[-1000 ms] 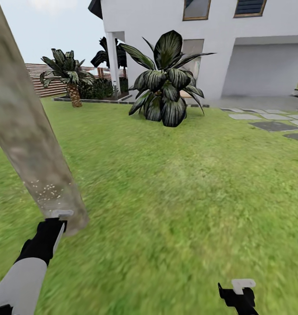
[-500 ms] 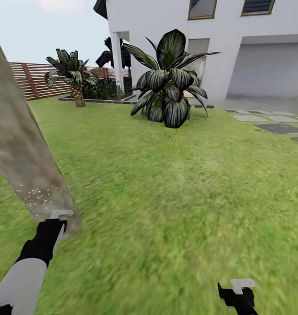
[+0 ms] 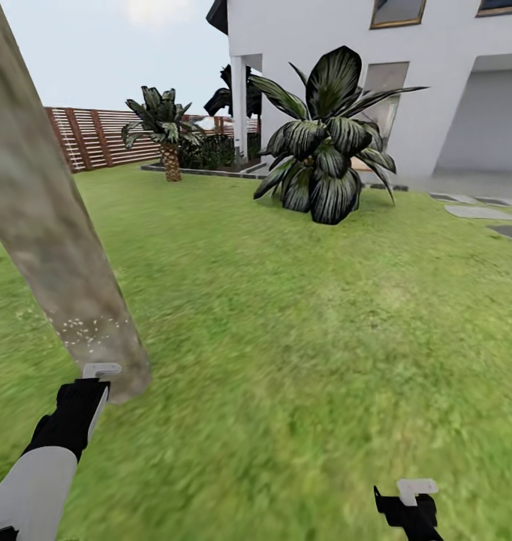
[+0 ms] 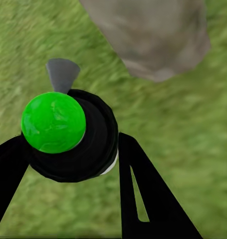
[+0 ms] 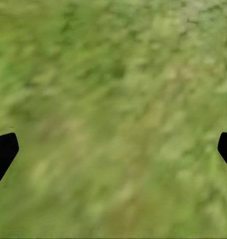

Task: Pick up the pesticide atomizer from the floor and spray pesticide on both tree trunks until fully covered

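Left jaws (image 4: pixel 68 149) clamp the pesticide atomizer (image 4: pixel 68 134), nozzle toward the tree trunk (image 3: pixel 53 248); right jaws (image 5: pixel 113 149) gape empty.

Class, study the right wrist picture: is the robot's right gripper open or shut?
Open. The right gripper has its two dark fingertips at opposite edges of the right wrist view, with bare grass between them and nothing held.

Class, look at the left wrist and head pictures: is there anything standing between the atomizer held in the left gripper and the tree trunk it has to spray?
Nothing visible does. The left gripper holds the atomizer between its fingers, and only grass lies between it and the tree trunk. The head view agrees: trunk just beyond the gripper.
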Available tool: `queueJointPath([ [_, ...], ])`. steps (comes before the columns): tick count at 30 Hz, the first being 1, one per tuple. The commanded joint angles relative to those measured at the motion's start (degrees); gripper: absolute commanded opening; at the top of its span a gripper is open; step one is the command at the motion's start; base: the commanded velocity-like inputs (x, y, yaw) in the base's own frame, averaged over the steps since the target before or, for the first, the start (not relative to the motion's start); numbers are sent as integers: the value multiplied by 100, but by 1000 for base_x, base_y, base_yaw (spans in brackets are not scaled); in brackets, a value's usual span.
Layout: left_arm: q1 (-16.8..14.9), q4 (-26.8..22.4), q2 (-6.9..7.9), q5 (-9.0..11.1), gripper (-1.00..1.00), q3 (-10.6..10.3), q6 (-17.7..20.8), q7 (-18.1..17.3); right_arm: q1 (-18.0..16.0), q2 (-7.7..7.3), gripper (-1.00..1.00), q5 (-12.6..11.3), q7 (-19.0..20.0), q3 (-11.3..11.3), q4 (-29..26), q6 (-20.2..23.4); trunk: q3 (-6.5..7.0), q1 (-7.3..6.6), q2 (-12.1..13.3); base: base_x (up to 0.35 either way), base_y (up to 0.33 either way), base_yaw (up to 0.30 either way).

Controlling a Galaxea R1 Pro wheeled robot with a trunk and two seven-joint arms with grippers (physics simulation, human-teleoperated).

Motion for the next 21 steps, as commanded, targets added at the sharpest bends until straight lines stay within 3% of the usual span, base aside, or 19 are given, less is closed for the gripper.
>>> queueJointPath([
  [1, 0, 0, -7, -8, -100, -3, 1, 0, 0, 0, 100, 0, 0, 0, 0, 1, 0, 0, 0, 188, -235, 277],
  [5, 0, 0, -39, -8, -100, -9, -2, 1, -3, 0, 100, 0, 0, 0, 0, 2, 0, 0, 0, 189, -235, 164],
  [16, 0, 0, -50, -7, -100, -9, -8, 1, 0, 0, 100, 0, 0, 0, 0, 1, 0, 0, 0, 172, -234, 13],
  [21, 0, 0, -51, -6, -100, -9, -8, 1, -1, 0, 100, 0, 0, 0, 0, 2, 0, 0, 0, 164, -234, 205],
])
